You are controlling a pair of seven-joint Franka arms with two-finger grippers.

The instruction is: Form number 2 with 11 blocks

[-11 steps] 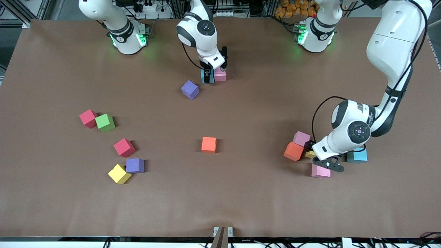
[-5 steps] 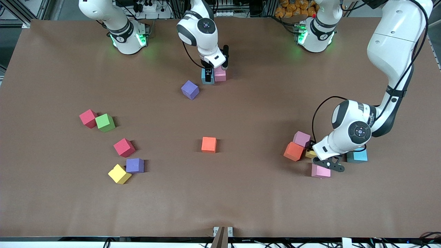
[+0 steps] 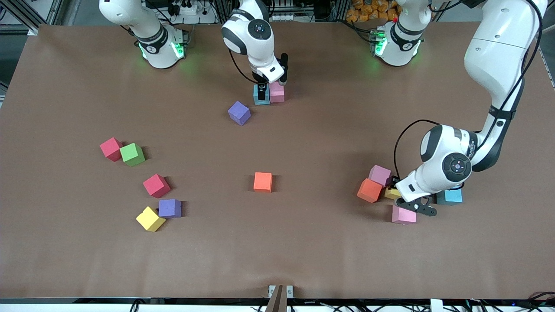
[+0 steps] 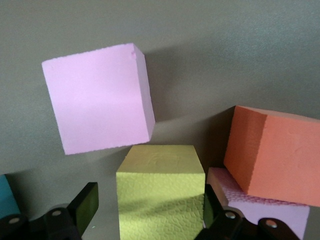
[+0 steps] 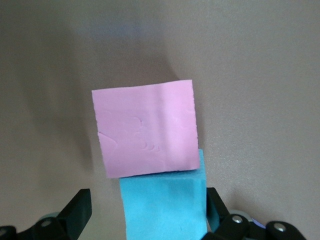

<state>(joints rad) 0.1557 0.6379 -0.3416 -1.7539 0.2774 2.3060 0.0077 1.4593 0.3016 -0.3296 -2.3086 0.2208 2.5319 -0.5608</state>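
My left gripper (image 3: 405,196) (image 4: 150,205) is low at the left arm's end of the table, open, straddling a yellow block (image 3: 391,193) (image 4: 161,192). One finger is against the block and a gap shows at the other. Around it lie an orange block (image 3: 369,190) (image 4: 272,155), a mauve-pink block (image 3: 380,174), a pink block (image 3: 403,215) (image 4: 97,97) and a blue block (image 3: 451,196). My right gripper (image 3: 261,93) (image 5: 147,202) stands open around another blue block (image 3: 260,99) (image 5: 162,207), which touches a pink block (image 3: 277,92) (image 5: 146,129).
A purple block (image 3: 239,112) lies near the right gripper and an orange one (image 3: 262,181) mid-table. Toward the right arm's end lie two red blocks (image 3: 111,148) (image 3: 156,185), a green cube (image 3: 132,154), a purple block (image 3: 169,208) and a yellow one (image 3: 150,218).
The left gripper's fingers have narrowed around the yellow block and its wrist has shifted slightly. The right wrist has edged a little toward its base. No block has moved.
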